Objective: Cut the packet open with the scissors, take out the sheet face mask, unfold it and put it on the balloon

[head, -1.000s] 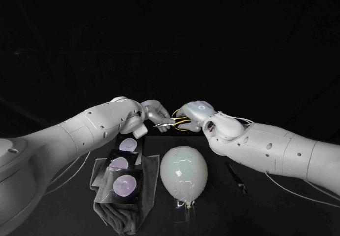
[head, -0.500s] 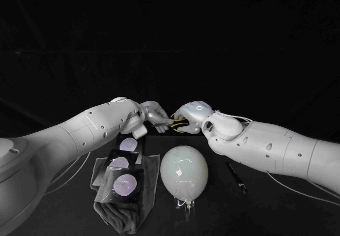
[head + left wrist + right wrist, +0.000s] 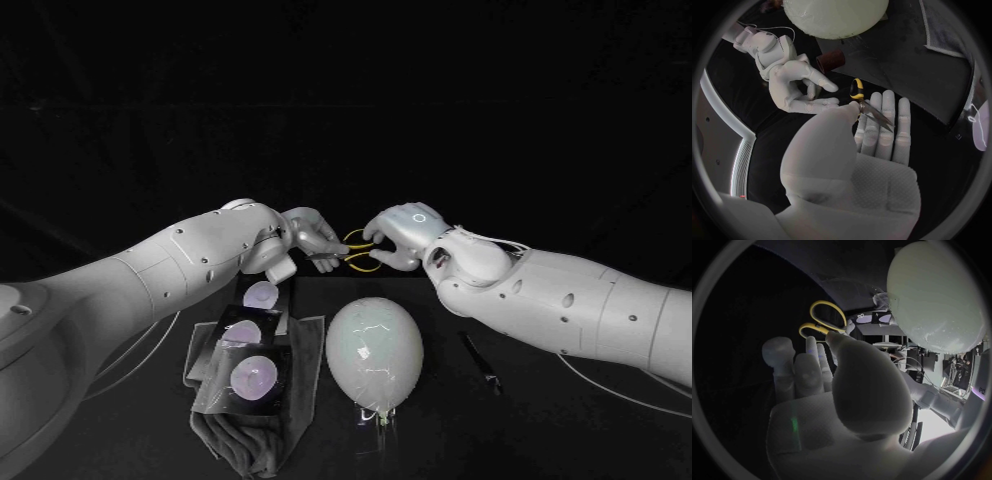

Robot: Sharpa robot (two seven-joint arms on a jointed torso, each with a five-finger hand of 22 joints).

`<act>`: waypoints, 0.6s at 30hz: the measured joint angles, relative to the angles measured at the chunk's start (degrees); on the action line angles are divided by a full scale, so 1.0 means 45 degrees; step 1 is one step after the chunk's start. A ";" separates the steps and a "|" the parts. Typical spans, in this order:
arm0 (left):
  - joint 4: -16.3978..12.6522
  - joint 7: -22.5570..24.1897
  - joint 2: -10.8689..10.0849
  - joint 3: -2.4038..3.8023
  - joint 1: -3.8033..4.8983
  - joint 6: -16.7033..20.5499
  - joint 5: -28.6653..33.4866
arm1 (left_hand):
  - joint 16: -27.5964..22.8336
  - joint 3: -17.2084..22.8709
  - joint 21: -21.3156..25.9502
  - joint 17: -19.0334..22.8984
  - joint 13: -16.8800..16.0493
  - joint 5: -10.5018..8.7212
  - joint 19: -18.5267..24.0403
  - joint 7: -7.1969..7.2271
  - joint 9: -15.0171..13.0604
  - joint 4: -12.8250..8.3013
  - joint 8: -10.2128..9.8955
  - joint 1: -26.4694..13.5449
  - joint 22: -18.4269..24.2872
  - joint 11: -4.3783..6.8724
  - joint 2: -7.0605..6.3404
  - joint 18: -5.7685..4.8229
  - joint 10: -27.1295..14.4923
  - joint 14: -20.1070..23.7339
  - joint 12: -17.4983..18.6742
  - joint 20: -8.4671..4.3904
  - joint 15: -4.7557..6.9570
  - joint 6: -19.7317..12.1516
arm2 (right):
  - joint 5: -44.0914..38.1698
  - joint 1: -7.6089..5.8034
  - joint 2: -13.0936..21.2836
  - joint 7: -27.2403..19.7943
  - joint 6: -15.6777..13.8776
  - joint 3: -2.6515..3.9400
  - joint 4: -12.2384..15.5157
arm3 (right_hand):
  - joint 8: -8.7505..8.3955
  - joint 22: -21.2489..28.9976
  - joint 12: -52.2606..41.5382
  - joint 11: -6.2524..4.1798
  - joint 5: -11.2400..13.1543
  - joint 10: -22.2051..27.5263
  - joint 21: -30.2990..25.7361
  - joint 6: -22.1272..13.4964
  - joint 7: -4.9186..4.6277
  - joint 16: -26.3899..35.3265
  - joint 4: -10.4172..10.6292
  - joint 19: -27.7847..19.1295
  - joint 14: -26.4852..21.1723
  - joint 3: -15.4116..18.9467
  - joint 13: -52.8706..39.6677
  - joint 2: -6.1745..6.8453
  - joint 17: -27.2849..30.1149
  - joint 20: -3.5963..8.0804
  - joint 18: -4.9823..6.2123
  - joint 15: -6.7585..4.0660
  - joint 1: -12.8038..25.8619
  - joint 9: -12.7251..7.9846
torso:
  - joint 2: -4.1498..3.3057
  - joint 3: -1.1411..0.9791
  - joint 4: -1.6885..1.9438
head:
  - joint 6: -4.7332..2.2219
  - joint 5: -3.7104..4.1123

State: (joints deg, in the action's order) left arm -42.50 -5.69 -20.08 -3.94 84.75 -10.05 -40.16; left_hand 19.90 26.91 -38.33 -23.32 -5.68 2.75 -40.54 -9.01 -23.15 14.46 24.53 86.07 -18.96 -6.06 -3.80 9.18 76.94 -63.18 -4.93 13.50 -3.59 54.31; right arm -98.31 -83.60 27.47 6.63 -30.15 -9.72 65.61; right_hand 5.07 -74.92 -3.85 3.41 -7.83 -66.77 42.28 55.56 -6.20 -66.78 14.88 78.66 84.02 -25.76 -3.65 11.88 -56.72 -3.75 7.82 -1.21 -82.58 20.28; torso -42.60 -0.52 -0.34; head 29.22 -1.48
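At twelve o'clock from the balloon (image 3: 375, 345), above the counter (image 3: 577, 420), we see the scissors (image 3: 873, 113) bridging both hands. The left hand (image 3: 306, 240) pins the blades across its flat fingers (image 3: 879, 130) with the thumb. The right hand (image 3: 397, 232) has its fingers (image 3: 811, 365) by the yellow loops, though we cannot tell whether they grip. The packets (image 3: 248, 378) lie on a cloth (image 3: 238, 440) at nine o'clock from the balloon. If the left releases before the right has the loops, we judge the scissors could drop and burst the balloon.

Robot test lab or studio, black table (image 3: 490, 440), black backdrop (image 3: 346, 100) behind
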 measured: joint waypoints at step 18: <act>-0.1219 0.2866 -0.0964 -0.0088 -0.0265 0.2458 -0.0377 | 0.0000 0.0000 -0.0206 -0.0052 -0.0016 -0.0020 -0.0001 0.0000 -0.0001 -0.0001 -0.0002 -0.0084 -0.0127 0.0052 -0.0084 -0.0085 0.0048 0.0006 0.0012 0.0001 0.0003 0.0000 | 1.1270 -0.0018 0.2350 -0.1914 -0.1440 0.0114 0.1114 | -0.0248 -0.0008 0.0000 0.0797 0.0563 0.0349 0.0441 -0.0484 -0.1125 -0.0968 -0.0231 -0.0056 -0.0046 0.0246 -0.0014 0.0407 -0.1020 -0.0601 -0.0091 0.0590 0.1099 -0.0249 | 0.0020 0.0007 -0.0016 | -0.0236 0.0133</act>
State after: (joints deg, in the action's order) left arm -47.99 7.21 -24.42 -4.33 83.56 1.01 -41.85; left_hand 19.90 26.90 -39.26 -23.56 -5.75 2.66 -40.54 -9.01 -23.15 14.45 24.52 85.69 -19.53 -5.83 -4.18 8.80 77.16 -63.15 -4.88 13.51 -3.58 54.31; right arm -47.59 -83.69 38.05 -1.99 -36.63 -9.20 70.62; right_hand 3.96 -74.96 -3.85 6.99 -5.30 -65.19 44.27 53.38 -11.27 -71.13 13.83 78.41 83.82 -24.66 -3.71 13.71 -61.31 -6.45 7.41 1.44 -77.64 19.16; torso -42.51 -0.48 -0.41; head 28.16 -0.88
